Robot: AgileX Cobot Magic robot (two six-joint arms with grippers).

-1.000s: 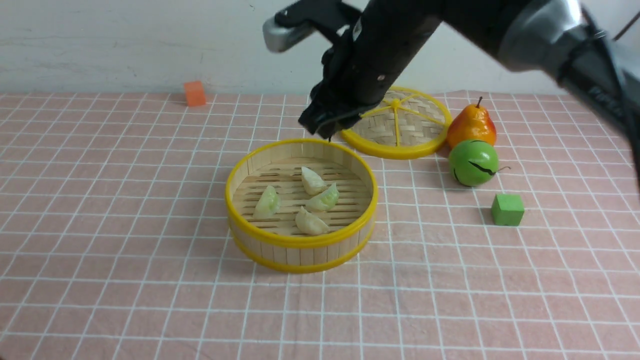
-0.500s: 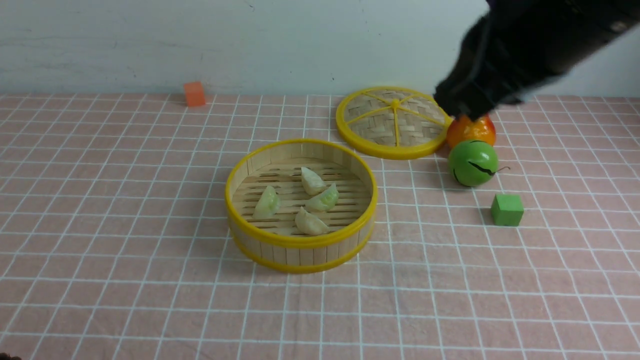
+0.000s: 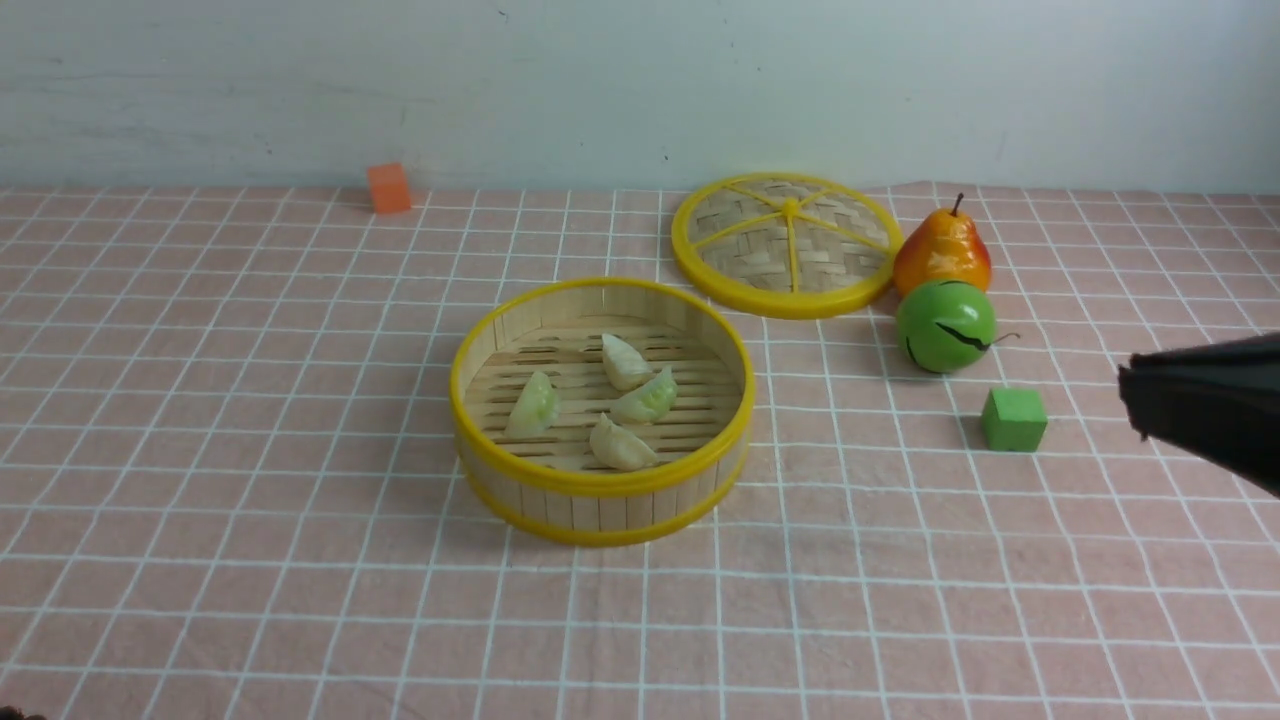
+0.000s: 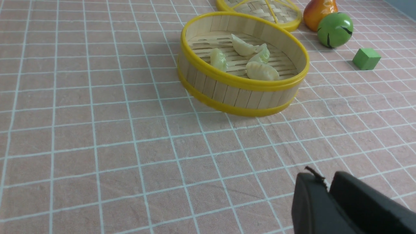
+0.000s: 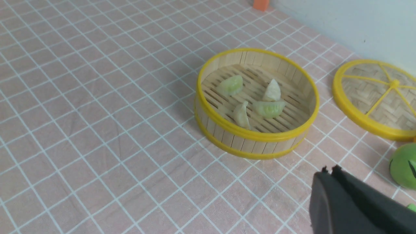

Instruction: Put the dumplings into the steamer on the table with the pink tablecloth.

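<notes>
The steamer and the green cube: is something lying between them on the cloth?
No. Between the steamer and the green cube, the front view shows only bare pink tablecloth.

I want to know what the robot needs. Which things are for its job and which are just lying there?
For the job: dumplings, steamer, lid, pink tablecloth.
Just lying about: pear, green ball, green cube, orange cube.

Bright even light, soft shadows, sharp focus throughout

No readable txt, labels, brands or nos. anywhere in the front or wrist views.
</notes>
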